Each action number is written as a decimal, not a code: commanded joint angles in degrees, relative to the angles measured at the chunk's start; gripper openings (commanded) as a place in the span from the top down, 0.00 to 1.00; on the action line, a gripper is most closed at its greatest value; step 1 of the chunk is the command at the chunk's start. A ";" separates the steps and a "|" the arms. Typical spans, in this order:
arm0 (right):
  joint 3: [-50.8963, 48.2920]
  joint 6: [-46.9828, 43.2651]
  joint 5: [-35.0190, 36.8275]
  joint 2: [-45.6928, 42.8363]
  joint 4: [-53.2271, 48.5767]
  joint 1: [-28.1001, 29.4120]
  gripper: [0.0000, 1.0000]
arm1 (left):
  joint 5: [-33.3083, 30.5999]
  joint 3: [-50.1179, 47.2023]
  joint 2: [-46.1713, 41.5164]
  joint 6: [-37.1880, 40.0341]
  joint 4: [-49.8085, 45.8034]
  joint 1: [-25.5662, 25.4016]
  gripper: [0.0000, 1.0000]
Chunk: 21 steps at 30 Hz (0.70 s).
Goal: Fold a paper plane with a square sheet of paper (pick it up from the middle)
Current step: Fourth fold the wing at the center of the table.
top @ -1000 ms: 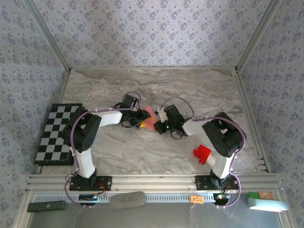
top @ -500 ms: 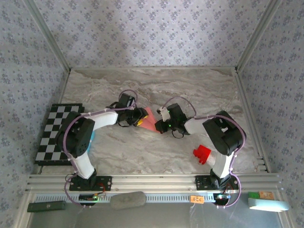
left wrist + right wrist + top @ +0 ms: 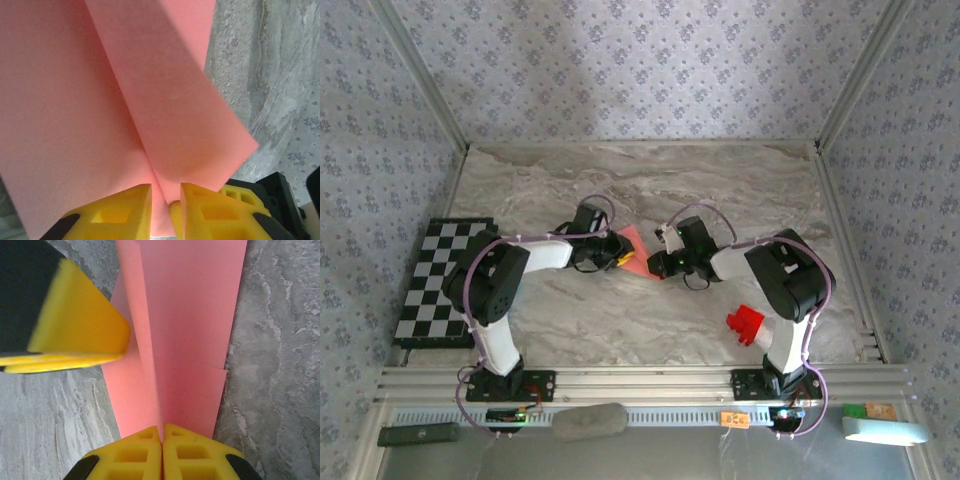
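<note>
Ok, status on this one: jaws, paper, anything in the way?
Right gripper: jaws shut on the part-folded pink paper, at its crease. Left gripper: jaws narrowly apart beside its fold, grip unclear. Red block well aside.

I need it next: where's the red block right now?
Top view: the red block sits near right on the table, beside the right arm.

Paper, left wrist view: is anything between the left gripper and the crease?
Nothing visible. The paper has its raised crease running down beside the left gripper's slightly parted fingers; the right gripper pinches the same crease from the opposite side.
</note>
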 commanded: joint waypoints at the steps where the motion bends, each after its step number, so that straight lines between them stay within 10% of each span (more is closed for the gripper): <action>1: -0.84 1.42 -1.61 0.96 -0.18 -0.77 0.90 | 2.32 2.72 1.48 0.14 2.85 -0.43 0.82; 21: 1.25 4.25 -3.67 3.09 -3.43 -1.82 0.90 | 3.21 1.36 0.78 0.12 7.70 -0.63 0.88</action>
